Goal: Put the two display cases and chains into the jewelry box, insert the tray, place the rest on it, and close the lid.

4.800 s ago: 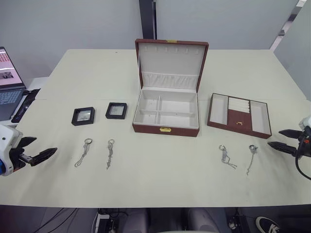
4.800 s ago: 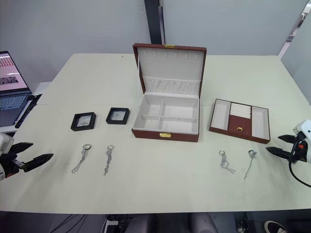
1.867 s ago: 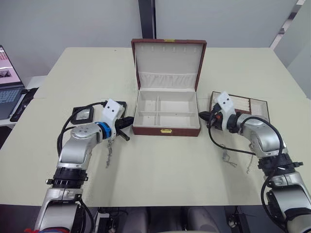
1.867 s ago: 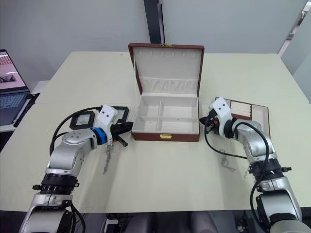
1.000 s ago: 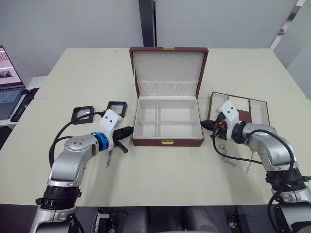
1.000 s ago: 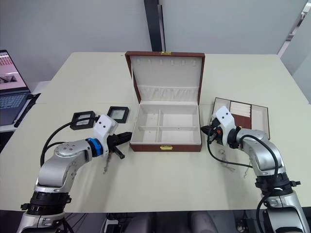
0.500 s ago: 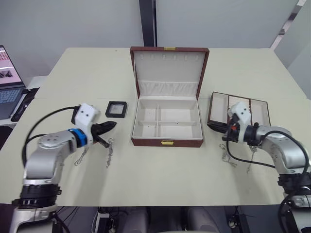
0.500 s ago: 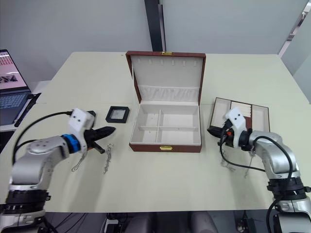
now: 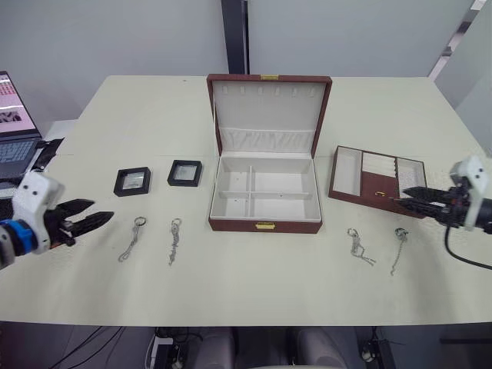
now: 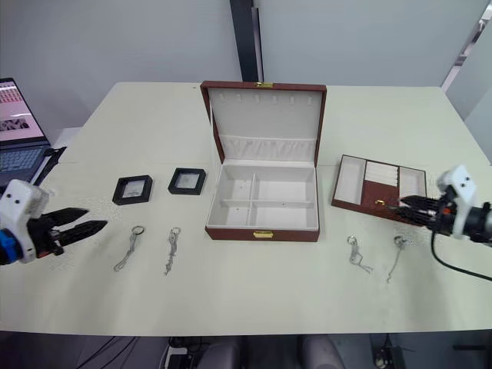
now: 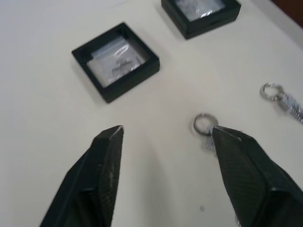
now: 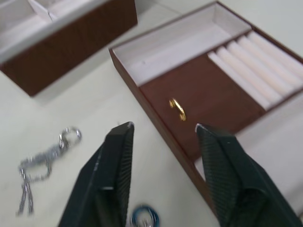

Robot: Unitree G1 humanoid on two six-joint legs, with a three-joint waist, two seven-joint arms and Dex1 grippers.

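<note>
The jewelry box (image 9: 265,224) stands mid-table with its lid (image 9: 267,104) raised and its cream compartments bare. Two display cases (image 9: 132,181) (image 9: 184,173) lie left of it. Below them lie two chains (image 9: 131,240) (image 9: 174,240), and two more (image 9: 357,246) (image 9: 397,251) lie right of the box. The tray (image 9: 344,171) rests on the table to the box's right. My left gripper (image 9: 101,211) hovers open at the far left, short of the nearest case (image 11: 116,61) and a chain's ring (image 11: 203,124). Over the tray's (image 12: 208,80) near right corner my right gripper (image 9: 402,196) is open and holds nothing.
A laptop (image 9: 11,138) and a black strip (image 9: 38,157) sit at the table's far left edge. Bare tabletop runs along the front, below the chains and the box.
Both arms have drawn back from the box's front corners to the table's sides. The left gripper now sits left of the chains, the right one by the tray. The objects have stayed put.
</note>
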